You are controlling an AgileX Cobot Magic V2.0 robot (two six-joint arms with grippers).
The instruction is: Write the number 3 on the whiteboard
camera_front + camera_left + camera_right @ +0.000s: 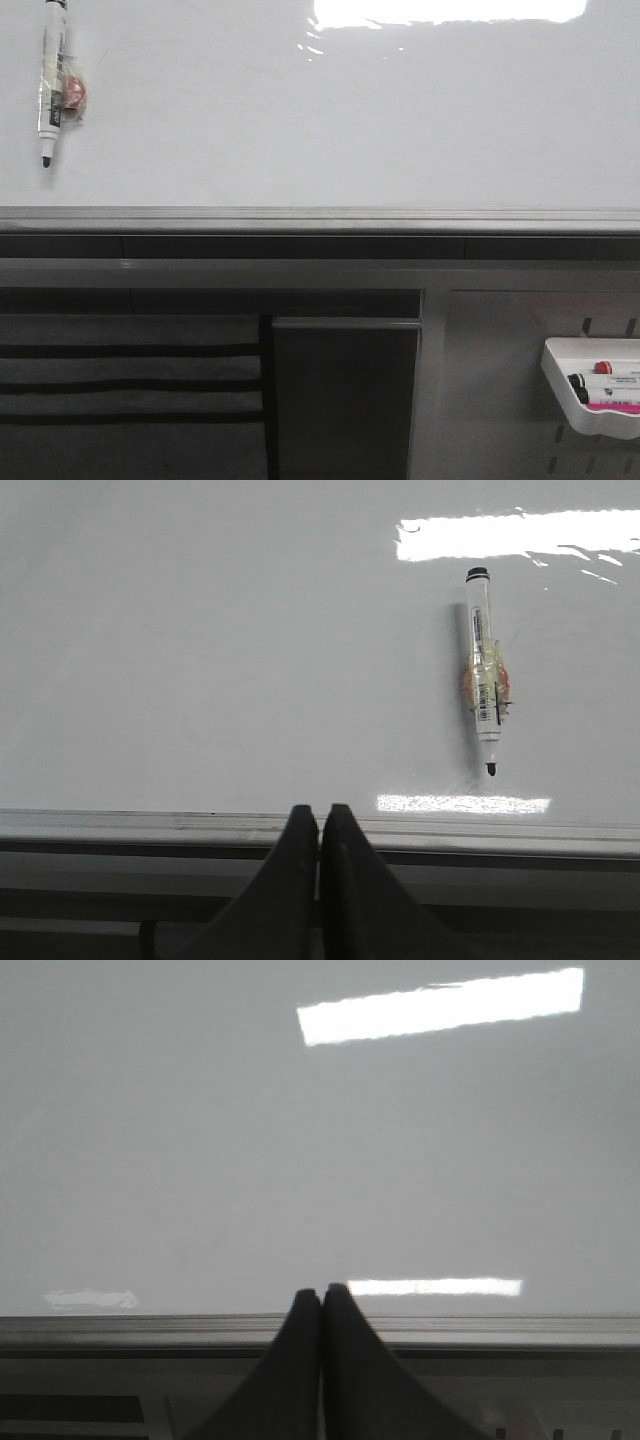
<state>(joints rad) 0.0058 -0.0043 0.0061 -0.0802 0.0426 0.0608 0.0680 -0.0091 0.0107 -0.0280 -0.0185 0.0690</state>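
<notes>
The whiteboard point(330, 120) fills the upper part of the front view, glossy and blank, and we see no number 3 on it anywhere, so we judge the writing has not begun. A marker point(50, 85) hangs on the whiteboard near its upper left corner in the front view, tip pointing down toward the grey rail point(320, 216), with what looks like a red and clear clip at its middle; the left wrist view shows the same marker point(484, 670) flat against the whiteboard, above the rail. We take the step in hand to be fetching that marker. To do it well we would bring the left gripper point(319, 815) up from the rail, part it fully, close across the marker's barrel away from the clip, pull straight off the whiteboard, and keep the tip clear of the surface until we reach the writing spot. The left gripper sits low at the rail, clenched on nothing, with its fingers pressed together and pointing at the whiteboard. The right gripper point(321, 1295) matches it: clenched and empty at the rail, facing bare whiteboard. Below the whiteboard to the right, a small white tray point(575, 395) on a pegboard panel holds spare markers. Neither arm shows in the front view.
</notes>
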